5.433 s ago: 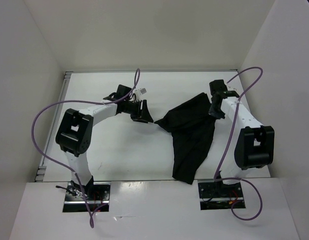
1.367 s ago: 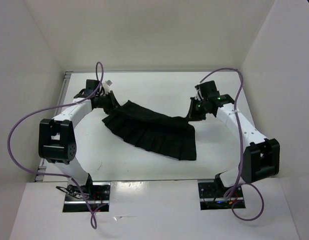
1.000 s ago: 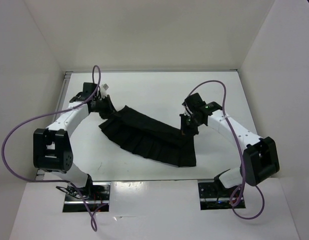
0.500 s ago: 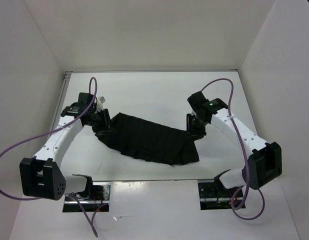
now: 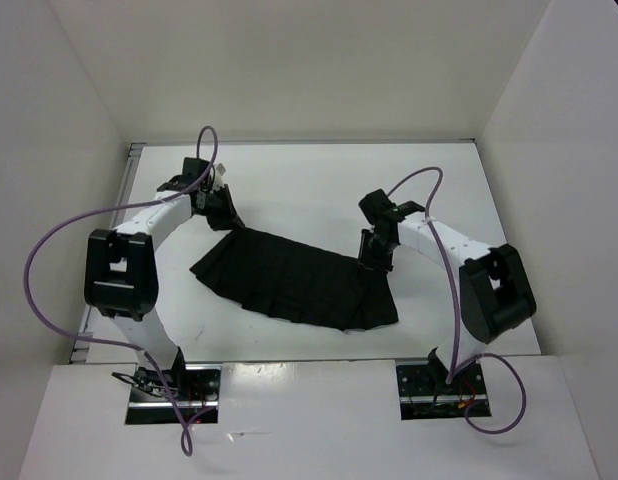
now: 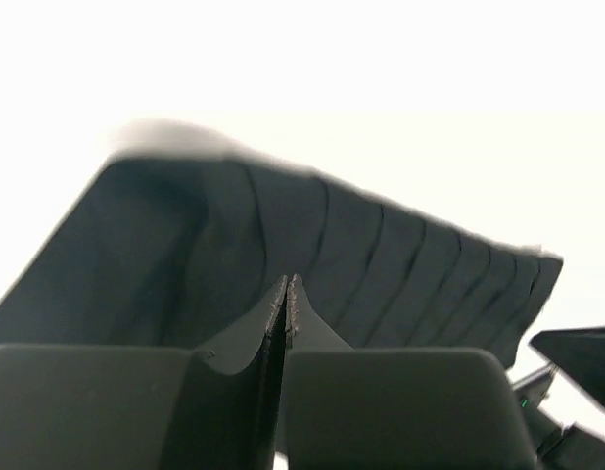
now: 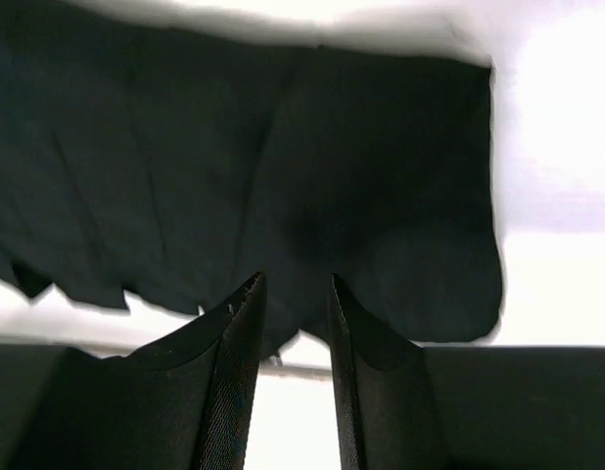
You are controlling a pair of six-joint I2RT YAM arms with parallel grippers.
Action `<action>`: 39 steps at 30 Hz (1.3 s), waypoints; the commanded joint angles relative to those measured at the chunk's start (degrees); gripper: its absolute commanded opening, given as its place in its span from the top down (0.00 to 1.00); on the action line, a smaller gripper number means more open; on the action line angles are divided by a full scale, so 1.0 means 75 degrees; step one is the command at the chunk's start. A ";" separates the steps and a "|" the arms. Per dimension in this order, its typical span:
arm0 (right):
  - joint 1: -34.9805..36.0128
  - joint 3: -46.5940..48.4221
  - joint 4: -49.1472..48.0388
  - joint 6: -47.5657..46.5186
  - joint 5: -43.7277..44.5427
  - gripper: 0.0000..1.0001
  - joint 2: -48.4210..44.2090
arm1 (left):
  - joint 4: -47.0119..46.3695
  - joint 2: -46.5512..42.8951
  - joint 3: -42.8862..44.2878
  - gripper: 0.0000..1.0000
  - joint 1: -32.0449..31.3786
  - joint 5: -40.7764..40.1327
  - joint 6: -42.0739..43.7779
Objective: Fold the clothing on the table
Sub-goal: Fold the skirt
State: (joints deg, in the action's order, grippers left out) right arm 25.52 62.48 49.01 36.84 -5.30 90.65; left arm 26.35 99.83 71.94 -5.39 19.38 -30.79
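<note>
**Fold in progress: pleated garment laid flat, both grippers at its far corners**

Evidently the task stands at an early-to-middle stage. The pleated garment (image 5: 294, 290) lies flat on the white table (image 5: 319, 180) as one long dark band, a little toward 6 o'clock of the table's centre. Its long axis runs from about 10 o'clock to 4 o'clock. The spreading looks done. Whether the band is already doubled over cannot be told from above, since no separate layer edge is clear. At least one more fold, to bring the long band into a compact shape, appears to be left.

The left gripper (image 5: 225, 212) sits just beside the garment's 11 o'clock corner. Its jaws are pressed together, and in the wrist view no cloth shows between them. The right gripper (image 5: 375, 255) stands over the 2 o'clock corner. Its jaws are apart, with dark fabric and a strip of table visible through the gap, so nothing is pinched.

The fabric is matte black, with parallel pleat ridges running across the band's short dimension. The near edge is slightly uneven and the 4 o'clock end is rounded. No part hangs over the table edge.
</note>
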 commanded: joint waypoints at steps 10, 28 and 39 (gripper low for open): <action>-0.0437 0.1418 -0.0992 -0.0271 0.0918 0.63 0.2139 | -0.1076 0.0401 -0.1224 0.99 0.0004 0.0029 -0.0735; -0.2323 0.3413 -0.0829 -0.2028 0.0812 0.26 0.2104 | -0.1217 0.1033 0.0367 0.99 -0.0149 0.0264 -0.1005; -0.2699 0.1420 -0.1379 -0.2755 -0.0897 0.24 0.1682 | -0.1216 0.1185 0.0650 0.99 -0.0149 0.0826 -0.1005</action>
State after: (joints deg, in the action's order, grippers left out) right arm 5.48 74.48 39.16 19.00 -6.09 105.03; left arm 17.32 107.94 75.66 -6.26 22.90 -37.95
